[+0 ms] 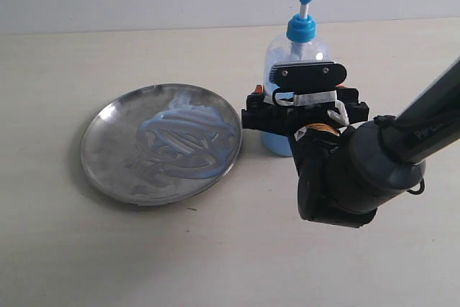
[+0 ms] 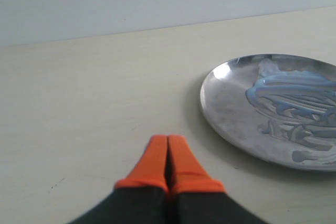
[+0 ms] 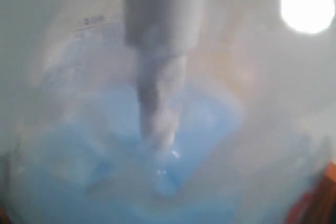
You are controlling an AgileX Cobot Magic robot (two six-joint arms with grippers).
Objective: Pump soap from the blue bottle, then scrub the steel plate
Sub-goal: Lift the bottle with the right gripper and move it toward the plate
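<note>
Your blue bottle (image 1: 287, 52) stands upright on the table (image 1: 215, 257), just right of the steel plate (image 1: 100, 138), which is streaked with pale blue soap (image 1: 188, 138). Your right claw (image 1: 303, 90) straddles the bottle's body, jaws spread wide. Your left claw (image 2: 168, 153) is clenched empty beside the plate.

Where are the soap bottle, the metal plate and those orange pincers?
blue bottle (image 1: 301, 29), exterior view, pump collar.
steel plate (image 1: 108, 143), exterior view, bare left part.
left gripper (image 2: 168, 145), left wrist view, between closed orange fingertips.
</note>
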